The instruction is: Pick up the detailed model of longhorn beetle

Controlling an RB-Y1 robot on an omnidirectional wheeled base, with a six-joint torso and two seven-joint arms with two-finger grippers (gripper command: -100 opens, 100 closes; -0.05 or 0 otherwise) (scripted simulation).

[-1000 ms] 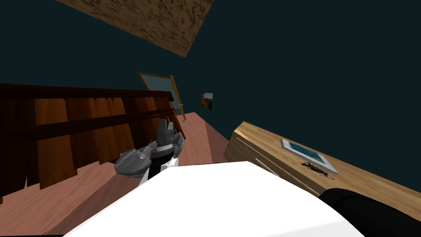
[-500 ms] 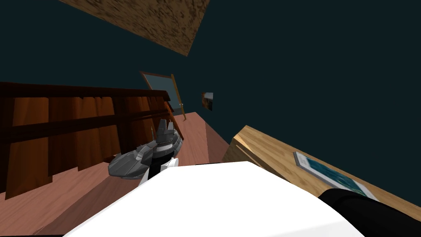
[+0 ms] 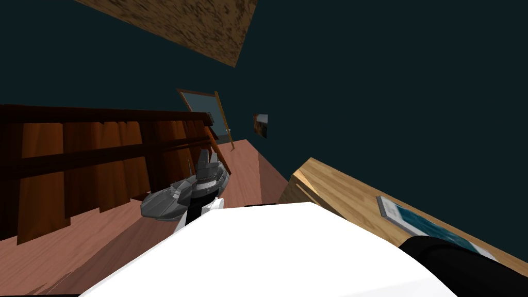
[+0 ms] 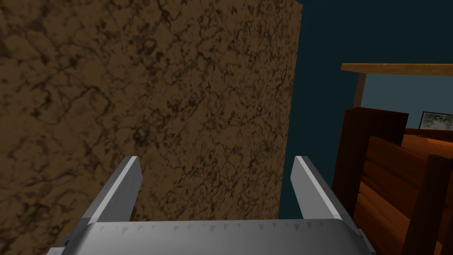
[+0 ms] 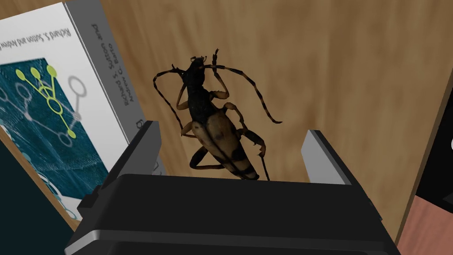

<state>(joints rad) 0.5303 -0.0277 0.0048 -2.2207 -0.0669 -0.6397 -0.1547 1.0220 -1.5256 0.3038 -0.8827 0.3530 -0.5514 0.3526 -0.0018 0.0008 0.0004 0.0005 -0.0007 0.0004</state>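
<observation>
Where the light wood-grain tabletop [image 5: 345,66] meets dark teal walls [image 3: 386,77] and a reddish plank floor [image 3: 242,175], one longhorn beetle model [image 5: 216,128] lies flat on the wood, just beside one white-and-teal book [image 5: 48,110]. Body dark, wing cases tan with dark bands. Two long, curved, banded antennae; thin jointed legs. Right gripper [image 5: 232,130] aimed at it, two fingers spread wide, gripping nothing. Left gripper [image 4: 216,159] held out over the floor, likewise spread and empty.
</observation>
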